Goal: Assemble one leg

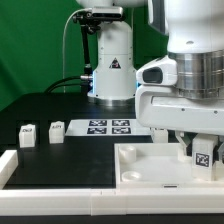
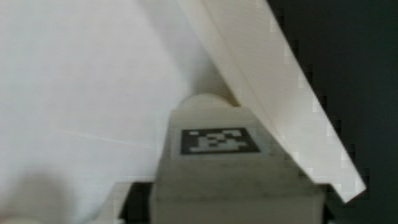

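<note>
My gripper (image 1: 203,150) is shut on a leg (image 1: 203,155), a small white block with a black-and-white tag. It holds the leg upright over the corner of the large white square part (image 1: 150,168) on the exterior view's right. In the wrist view the leg (image 2: 217,140) shows between my dark fingers (image 2: 141,199), with its tip at the part's flat face (image 2: 89,90), beside the raised rim (image 2: 267,90). I cannot tell whether the tip touches. Two more legs (image 1: 27,135) (image 1: 57,130) stand on the black table at the exterior view's left.
The marker board (image 1: 110,126) lies behind the square part, in front of the arm's base (image 1: 112,70). A white fence (image 1: 20,165) runs along the table's front and left edge. Another small white piece (image 1: 160,133) stands beside the marker board.
</note>
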Robot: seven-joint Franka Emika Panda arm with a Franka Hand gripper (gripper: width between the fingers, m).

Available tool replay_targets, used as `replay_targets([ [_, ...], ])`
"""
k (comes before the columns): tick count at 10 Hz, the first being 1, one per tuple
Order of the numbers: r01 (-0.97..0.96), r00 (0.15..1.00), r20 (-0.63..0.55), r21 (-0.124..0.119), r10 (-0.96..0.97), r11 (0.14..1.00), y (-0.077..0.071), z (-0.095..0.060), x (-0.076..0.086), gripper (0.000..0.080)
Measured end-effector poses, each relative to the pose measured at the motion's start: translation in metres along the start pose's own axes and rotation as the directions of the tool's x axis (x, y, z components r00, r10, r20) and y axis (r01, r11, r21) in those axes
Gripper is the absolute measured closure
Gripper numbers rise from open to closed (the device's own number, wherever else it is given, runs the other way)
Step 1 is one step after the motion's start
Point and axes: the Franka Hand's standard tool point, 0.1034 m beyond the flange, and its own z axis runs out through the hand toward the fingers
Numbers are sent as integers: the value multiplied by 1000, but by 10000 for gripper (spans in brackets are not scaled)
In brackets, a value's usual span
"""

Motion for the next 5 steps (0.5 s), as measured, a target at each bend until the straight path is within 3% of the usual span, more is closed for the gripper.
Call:
replay_targets([
  [2,-258,966,-6,-5,258,966,-1,0,-2,508],
  [5,-575,818,-29,-4,575,818,-3,-1,-3,508],
])
